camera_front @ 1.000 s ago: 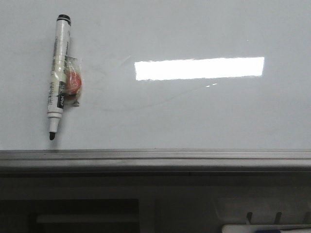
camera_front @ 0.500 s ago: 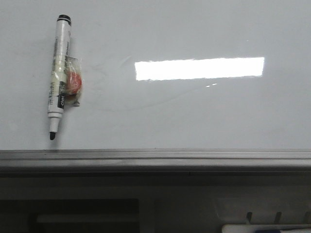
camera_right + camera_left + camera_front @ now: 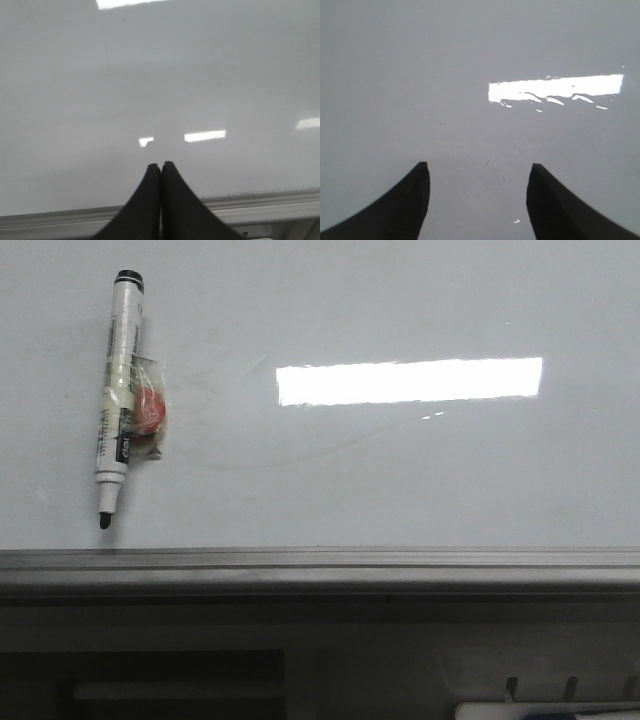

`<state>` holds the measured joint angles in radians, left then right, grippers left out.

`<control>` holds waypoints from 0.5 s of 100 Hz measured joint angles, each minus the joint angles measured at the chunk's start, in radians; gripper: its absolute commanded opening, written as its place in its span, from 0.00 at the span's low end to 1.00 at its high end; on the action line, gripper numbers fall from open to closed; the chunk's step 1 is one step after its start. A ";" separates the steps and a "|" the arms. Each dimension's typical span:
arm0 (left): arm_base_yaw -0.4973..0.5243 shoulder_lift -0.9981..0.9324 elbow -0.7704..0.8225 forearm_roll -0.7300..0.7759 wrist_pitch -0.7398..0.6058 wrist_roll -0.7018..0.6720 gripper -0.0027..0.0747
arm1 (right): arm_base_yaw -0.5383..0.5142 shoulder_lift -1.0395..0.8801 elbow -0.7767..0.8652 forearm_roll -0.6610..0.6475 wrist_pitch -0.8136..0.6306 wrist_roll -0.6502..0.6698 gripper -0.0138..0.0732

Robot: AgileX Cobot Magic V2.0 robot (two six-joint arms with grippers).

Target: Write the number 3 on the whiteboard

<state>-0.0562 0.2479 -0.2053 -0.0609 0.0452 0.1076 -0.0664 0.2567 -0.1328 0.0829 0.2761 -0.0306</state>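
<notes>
Whiteboard (image 3: 400, 470): glossy, only faint grey smudges.
Marker (image 3: 117, 390): uncapped, lying near the whiteboard's left end.
Left claw (image 3: 477, 172): spread wide over bare whiteboard.
Right claw (image 3: 160, 167): fingers pressed together, empty, near the whiteboard's frame.

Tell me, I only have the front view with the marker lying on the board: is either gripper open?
Observer: The left gripper is open, its fingers wide apart over bare whiteboard.
Operator: And the right one?
Observer: The right gripper is shut, fingertips together, holding nothing.
Operator: Where is it?
Observer: Over the board near its grey frame edge.
Operator: Does either wrist view show a 3?
Observer: No; neither shows one, nor the marker.
</notes>
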 measured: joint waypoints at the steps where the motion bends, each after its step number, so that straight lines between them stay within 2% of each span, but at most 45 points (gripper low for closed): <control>1: -0.002 0.004 0.000 0.003 -0.002 0.000 0.56 | 0.000 0.000 0.000 0.002 0.000 0.000 0.09; 20: -0.140 0.159 -0.016 0.035 -0.075 0.000 0.56 | 0.000 0.000 0.000 0.043 0.000 0.000 0.09; 50: -0.513 0.409 -0.103 -0.067 -0.118 -0.030 0.56 | 0.000 0.000 -0.007 0.052 -0.025 0.000 0.09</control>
<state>-0.5691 0.6571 -0.3082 -0.1281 -0.0733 0.0777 -0.0664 0.2567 -0.1395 0.1347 0.2512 -0.0306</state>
